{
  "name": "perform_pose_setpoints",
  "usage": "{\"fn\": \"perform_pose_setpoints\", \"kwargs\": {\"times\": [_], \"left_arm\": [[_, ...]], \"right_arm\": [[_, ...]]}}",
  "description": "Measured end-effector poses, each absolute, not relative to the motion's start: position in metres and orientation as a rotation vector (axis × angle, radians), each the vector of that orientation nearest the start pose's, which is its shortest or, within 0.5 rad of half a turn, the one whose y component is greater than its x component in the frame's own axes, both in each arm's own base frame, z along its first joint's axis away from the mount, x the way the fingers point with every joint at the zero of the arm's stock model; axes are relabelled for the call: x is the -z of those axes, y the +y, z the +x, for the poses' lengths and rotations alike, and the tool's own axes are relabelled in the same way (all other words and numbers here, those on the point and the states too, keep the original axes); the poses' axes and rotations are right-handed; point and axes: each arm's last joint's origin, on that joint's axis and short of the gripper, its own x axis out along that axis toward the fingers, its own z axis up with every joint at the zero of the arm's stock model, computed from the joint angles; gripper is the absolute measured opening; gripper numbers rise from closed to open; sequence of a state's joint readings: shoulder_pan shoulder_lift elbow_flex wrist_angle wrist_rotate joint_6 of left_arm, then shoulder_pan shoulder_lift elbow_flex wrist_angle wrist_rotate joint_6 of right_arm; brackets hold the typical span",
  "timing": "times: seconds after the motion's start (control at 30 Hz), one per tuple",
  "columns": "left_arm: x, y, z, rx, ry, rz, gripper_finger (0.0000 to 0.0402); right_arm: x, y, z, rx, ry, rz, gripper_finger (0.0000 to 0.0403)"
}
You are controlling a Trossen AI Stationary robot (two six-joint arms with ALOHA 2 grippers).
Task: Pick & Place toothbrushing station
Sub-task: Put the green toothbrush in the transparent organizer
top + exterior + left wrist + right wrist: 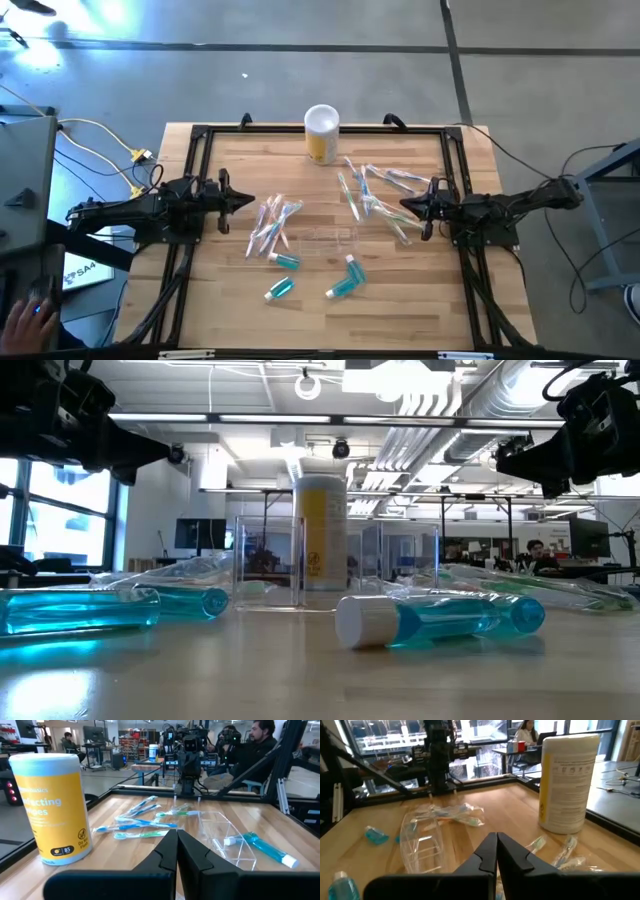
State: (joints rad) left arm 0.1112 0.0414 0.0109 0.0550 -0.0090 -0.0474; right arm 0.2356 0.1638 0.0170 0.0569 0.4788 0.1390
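Wooden slatted table (420, 310): four teal toothpaste tubes with white caps (345, 283) are lying near the front. A clear plastic holder (325, 241) is sitting mid-table between two clusters of pastel toothbrushes (272, 225). Yellow wipes canister (321, 133) is standing at the back. Left gripper (248, 201) and right gripper (404, 207) are hovering with fingers pressed together, holding nothing.
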Motion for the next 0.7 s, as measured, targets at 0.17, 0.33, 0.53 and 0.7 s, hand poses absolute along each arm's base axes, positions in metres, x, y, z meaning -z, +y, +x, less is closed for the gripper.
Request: {"fn": "perform_pose_setpoints", "kwargs": {"times": [0.17, 0.33, 0.53, 0.7], "left_arm": [[-0.169, 0.011, 0.099, -0.118, -0.031, -0.086, 0.0], [-0.169, 0.011, 0.099, -0.118, -0.024, -0.083, 0.0], [-0.169, 0.011, 0.099, -0.117, -0.027, -0.086, 0.0], [-0.169, 0.011, 0.099, -0.117, -0.026, -0.086, 0.0]], "right_arm": [[-0.16, 0.012, 0.106, 0.247, 0.099, 0.154, 0.0006], [-0.169, 0.013, 0.111, 0.249, 0.124, 0.185, 0.0036], [-0.175, 0.015, 0.119, 0.273, 0.262, 0.189, 0.0117], [-0.166, 0.014, 0.122, 0.372, 0.513, 0.259, 0.0182]]}}
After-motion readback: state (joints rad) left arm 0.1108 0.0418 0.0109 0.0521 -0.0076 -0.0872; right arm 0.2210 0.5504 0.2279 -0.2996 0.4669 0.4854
